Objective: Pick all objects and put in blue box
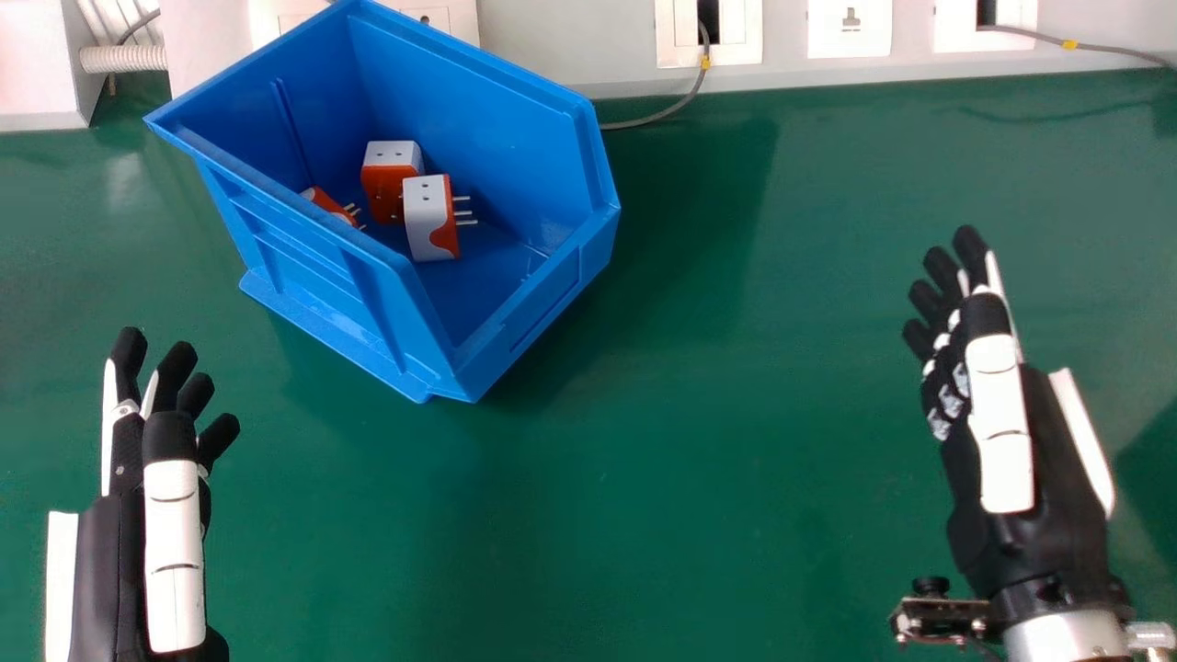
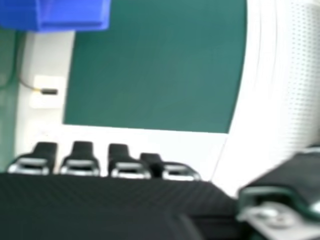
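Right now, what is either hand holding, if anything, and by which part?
Nothing is held: the left hand and right hand are both open, with nothing in their fingers.

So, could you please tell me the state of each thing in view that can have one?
Blue plastic box: upright, open-topped
Three orange-and-white plug adapters: in the box, not plugged in
Black-and-white left hand: open, empty
Black-and-white right hand: open, empty
Thin grey cable behind the box: slack
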You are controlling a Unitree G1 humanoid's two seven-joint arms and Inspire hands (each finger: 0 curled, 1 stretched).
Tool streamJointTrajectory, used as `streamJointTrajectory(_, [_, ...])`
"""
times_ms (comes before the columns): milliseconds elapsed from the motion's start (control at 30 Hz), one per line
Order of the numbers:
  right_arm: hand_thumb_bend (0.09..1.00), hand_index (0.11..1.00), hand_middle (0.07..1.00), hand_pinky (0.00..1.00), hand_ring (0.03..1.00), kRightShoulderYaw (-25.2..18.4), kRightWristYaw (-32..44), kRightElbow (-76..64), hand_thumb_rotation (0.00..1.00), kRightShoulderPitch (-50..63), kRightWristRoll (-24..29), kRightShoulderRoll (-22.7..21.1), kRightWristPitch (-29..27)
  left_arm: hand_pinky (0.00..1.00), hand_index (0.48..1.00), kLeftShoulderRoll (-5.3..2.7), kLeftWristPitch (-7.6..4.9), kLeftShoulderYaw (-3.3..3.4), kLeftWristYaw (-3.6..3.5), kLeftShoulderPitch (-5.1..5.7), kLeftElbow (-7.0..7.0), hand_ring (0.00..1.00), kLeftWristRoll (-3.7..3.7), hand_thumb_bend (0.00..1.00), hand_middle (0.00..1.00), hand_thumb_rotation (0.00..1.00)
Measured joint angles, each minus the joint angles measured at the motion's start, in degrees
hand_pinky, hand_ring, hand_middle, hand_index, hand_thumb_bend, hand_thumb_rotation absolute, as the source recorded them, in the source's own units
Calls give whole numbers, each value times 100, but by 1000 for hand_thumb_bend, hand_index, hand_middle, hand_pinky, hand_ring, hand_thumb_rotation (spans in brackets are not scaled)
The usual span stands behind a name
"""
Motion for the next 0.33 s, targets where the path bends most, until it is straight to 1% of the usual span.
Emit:
streamJointTrajectory(67, [379, 1000, 1000, 1000, 1000, -29, -55, 112, 1000, -19, -184, -4, -176, 890, 987, 2, 10, -25, 1, -37, 0, 943, 8, 676, 952, 978])
streamJointTrajectory(167, [379, 1000, 1000, 1000, 1000, -32, -98, 234, 1000, -20, -350, -7, -315, 892, 983, 11, 15, -68, 1, -128, 1, 943, 15, 670, 948, 979])
streamJointTrajectory(267, [377, 1000, 1000, 1000, 1000, -79, -104, 335, 1000, -33, -397, -21, -360, 895, 982, 25, 16, -109, -2, -174, 6, 942, 17, 665, 946, 972])
streamJointTrajectory(333, [376, 1000, 1000, 1000, 1000, -127, -114, 352, 1000, -60, -399, -36, -364, 896, 982, 27, 16, -116, -5, -181, 35, 942, 17, 660, 946, 969])
